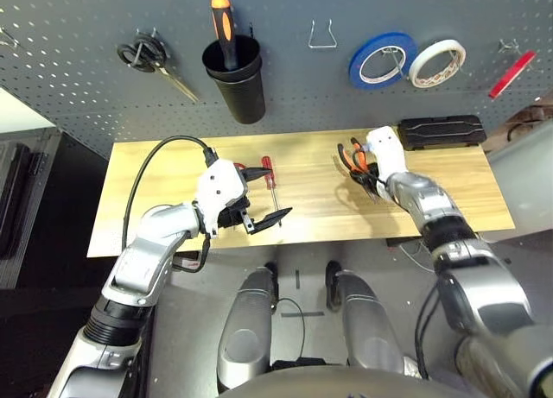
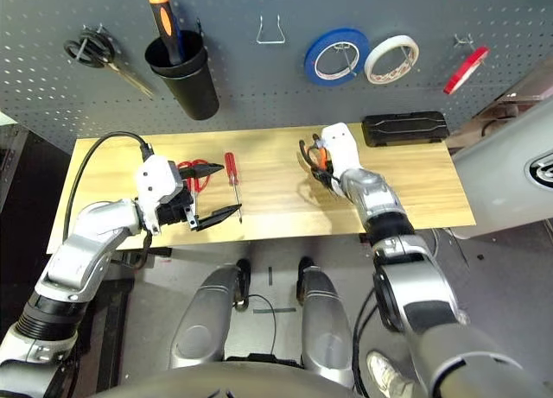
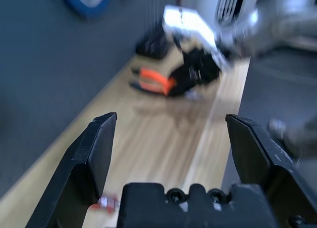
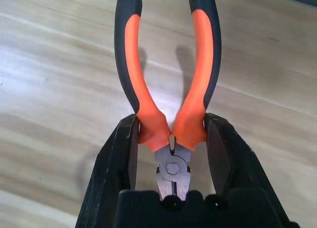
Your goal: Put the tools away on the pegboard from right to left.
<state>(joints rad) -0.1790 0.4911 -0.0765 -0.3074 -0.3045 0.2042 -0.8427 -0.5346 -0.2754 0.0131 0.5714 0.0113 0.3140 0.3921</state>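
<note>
The right tool (image 4: 171, 139) pinches the pliers (image 4: 166, 79) near their pivot, handles pointing away over the wooden surface (image 1: 311, 208), seemingly just above it. The left tool (image 1: 263, 217) stands spread beside the red-handled screwdriver (image 1: 269, 169).

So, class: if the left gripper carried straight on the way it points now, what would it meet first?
Probably the pliers held in the right gripper; the bare table lies between, though depth is unclear.
</note>
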